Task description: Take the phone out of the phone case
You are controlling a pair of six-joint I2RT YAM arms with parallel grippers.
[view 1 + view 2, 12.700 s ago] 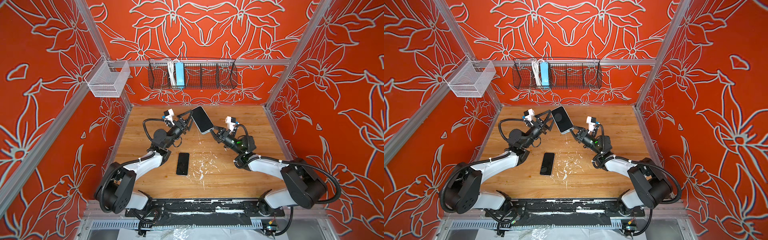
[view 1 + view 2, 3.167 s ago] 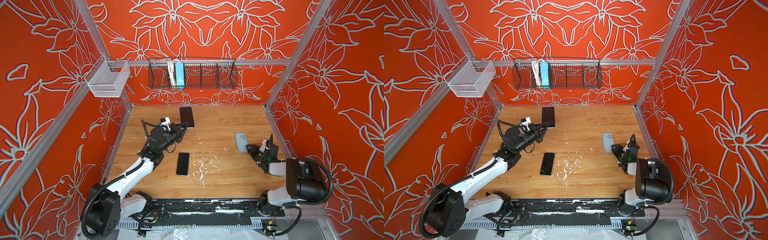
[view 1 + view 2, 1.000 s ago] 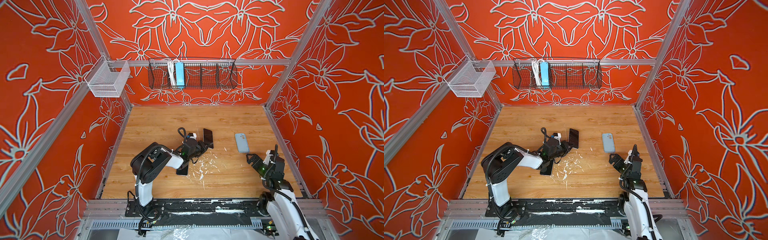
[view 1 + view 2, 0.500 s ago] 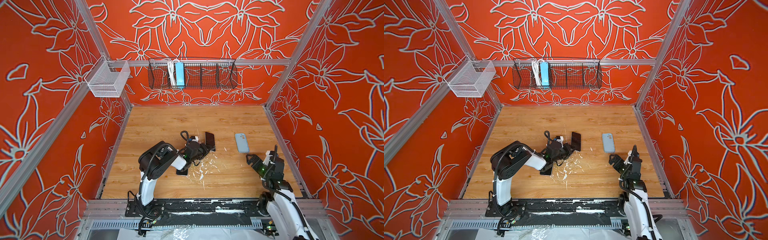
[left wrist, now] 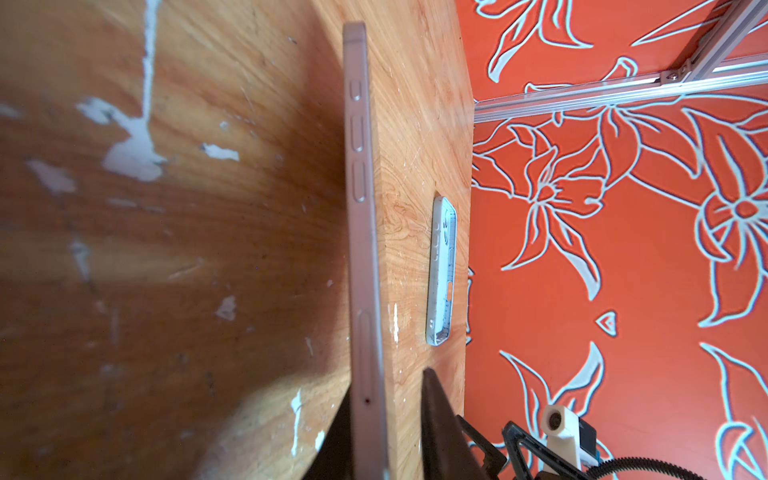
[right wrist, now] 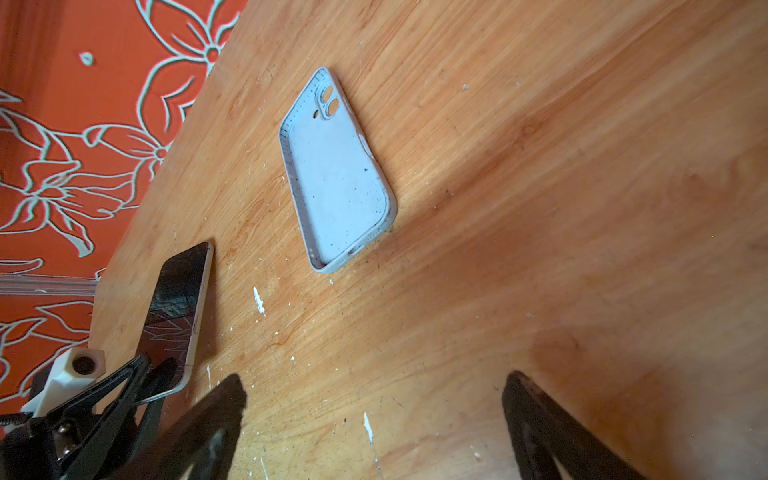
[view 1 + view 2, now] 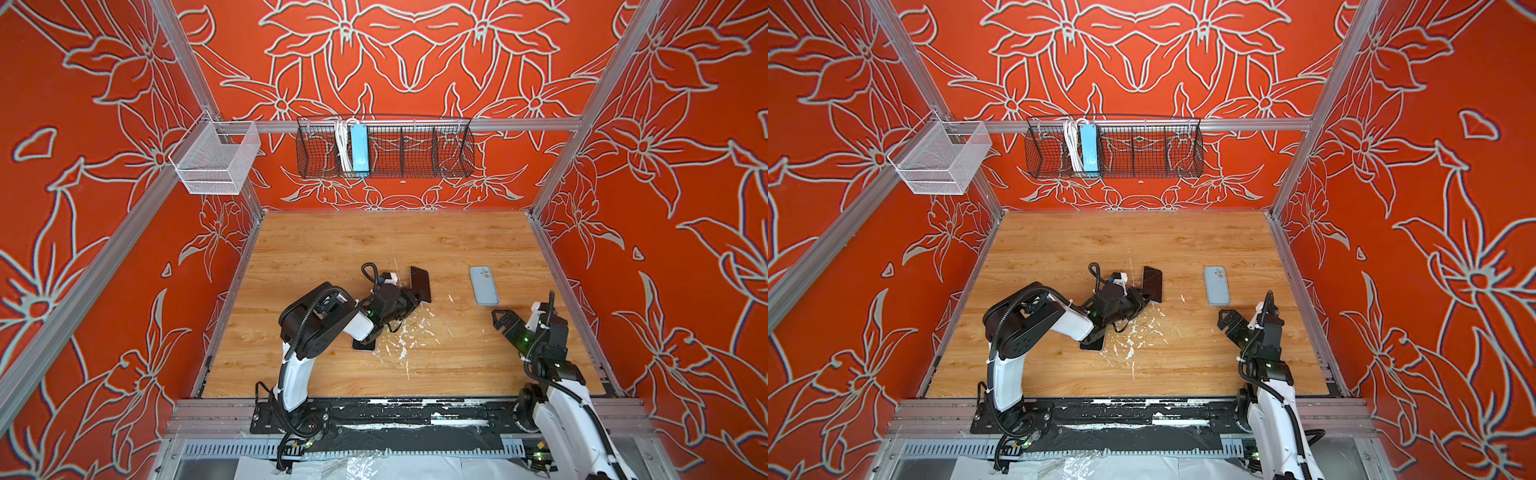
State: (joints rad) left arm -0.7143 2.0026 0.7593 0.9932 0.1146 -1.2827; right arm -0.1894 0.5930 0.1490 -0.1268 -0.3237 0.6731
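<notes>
The phone [image 7: 419, 283] [image 7: 1152, 284], dark-screened with a pinkish rim, is nearly flat, screen up, just above the table's middle. Its near end sits between the fingers of my left gripper [image 7: 415, 300] [image 5: 388, 386]. One finger lies against the phone [image 5: 363, 232]; the other stands off it with wood showing in the gap, so the jaws are slightly open. The empty light-blue phone case [image 7: 483, 285] [image 6: 336, 166] lies flat, hollow side up, to the right. My right gripper [image 7: 500, 322] [image 6: 374, 382] hovers wide open just in front of the case, holding nothing.
A second black phone [image 7: 365, 345] lies flat under my left forearm. White paint flecks [image 7: 401, 345] mark the wooden table's middle. A black wire basket [image 7: 384, 147] with a blue power strip hangs on the back wall, and a white mesh bin [image 7: 214, 160] at the left.
My left gripper's jaws have closed much of the way around the phone, which has sunk slightly toward the table. The right arm has moved down and to the right, and its gripper has opened.
</notes>
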